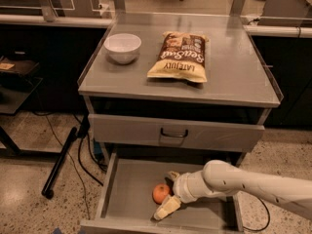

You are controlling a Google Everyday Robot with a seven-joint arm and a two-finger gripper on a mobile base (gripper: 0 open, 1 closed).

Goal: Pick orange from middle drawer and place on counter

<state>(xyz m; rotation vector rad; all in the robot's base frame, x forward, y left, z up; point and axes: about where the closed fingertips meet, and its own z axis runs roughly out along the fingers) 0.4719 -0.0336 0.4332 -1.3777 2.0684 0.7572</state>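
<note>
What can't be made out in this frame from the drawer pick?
Whether the open claw, in the drawer, touches the orange: they overlap in camera view.
Drawer floor at right: hidden by the arm.
Drawer front: cut off by the bottom edge.
Arm's base: cut off by the right edge.
Upper drawer contents: it is shut.

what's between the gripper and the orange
Nothing: in the camera view the gripper sits in the middle drawer, open jaws either side of the orange.
</note>
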